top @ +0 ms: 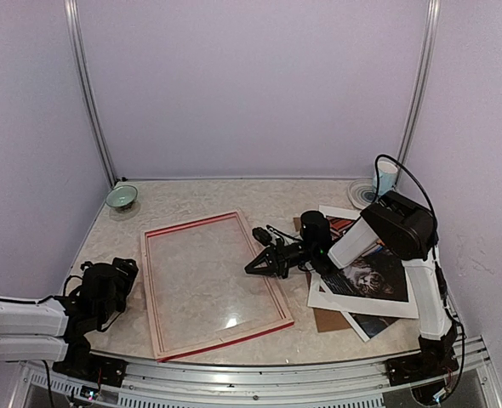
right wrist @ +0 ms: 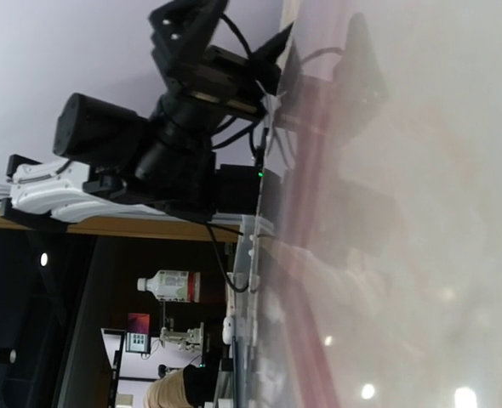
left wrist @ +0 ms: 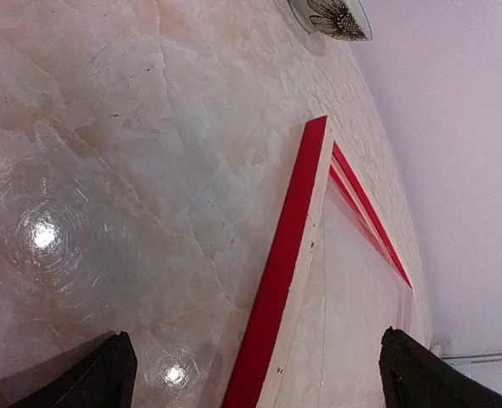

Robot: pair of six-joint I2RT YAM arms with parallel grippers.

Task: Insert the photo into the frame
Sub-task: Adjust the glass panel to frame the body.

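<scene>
Near left, the left arm lies folded low along the table [top: 259, 197] edge. Its left gripper [top: 125, 274] is just off the frame [top: 191, 222], jaws spread wide with nothing between them. In the wrist view they straddle the frame's red left rail from above.

Near right, the right arm climbs from its base to a high elbow. The forearm then slopes down and leftward. Its right gripper [top: 253, 269] hangs over the frame's right rail, fingers pinched together to a point and holding the edge of the frame's clear cover.

The frame lies flat in the middle of the table, slightly skewed, with glare on its glass.

The photo [top: 372, 280] is outside it, in a pile at right beneath the right forearm. The cat shows through a white mat [top: 363, 306], with a brown board [top: 329, 320] underneath.

Far left corner: a small bowl [top: 122, 197].
</scene>
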